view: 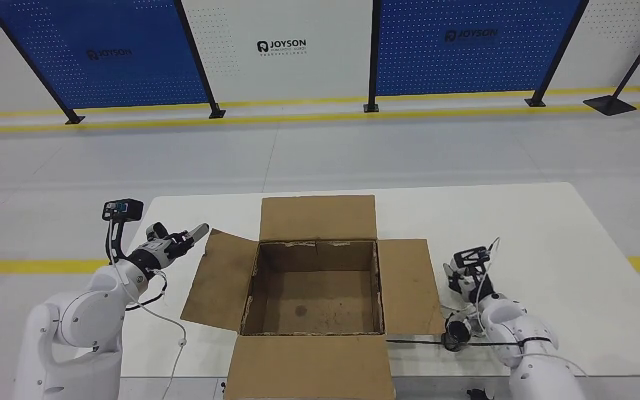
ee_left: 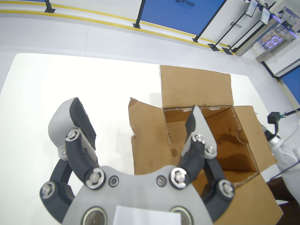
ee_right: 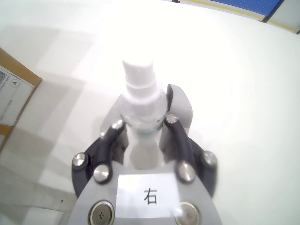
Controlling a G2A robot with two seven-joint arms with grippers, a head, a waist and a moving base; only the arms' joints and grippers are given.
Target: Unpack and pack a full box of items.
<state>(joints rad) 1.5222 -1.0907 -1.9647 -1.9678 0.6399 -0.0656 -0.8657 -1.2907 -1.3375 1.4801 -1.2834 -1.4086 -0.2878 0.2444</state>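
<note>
One bottle [ee_right: 140,94] sat pinched in the right end effector [ee_right: 145,108] beside the empty box [view: 310,300]; left end effector [ee_left: 136,118] spread. Repacking appeared due.

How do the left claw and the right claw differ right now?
The left claw is open and empty; the right claw is shut on a clear bottle with a white cap. The left claw sits beside the left flap of the box and faces it; the right claw sits beside the right flap, with the box off to its side. Both are outside the box, over the white table.
</note>
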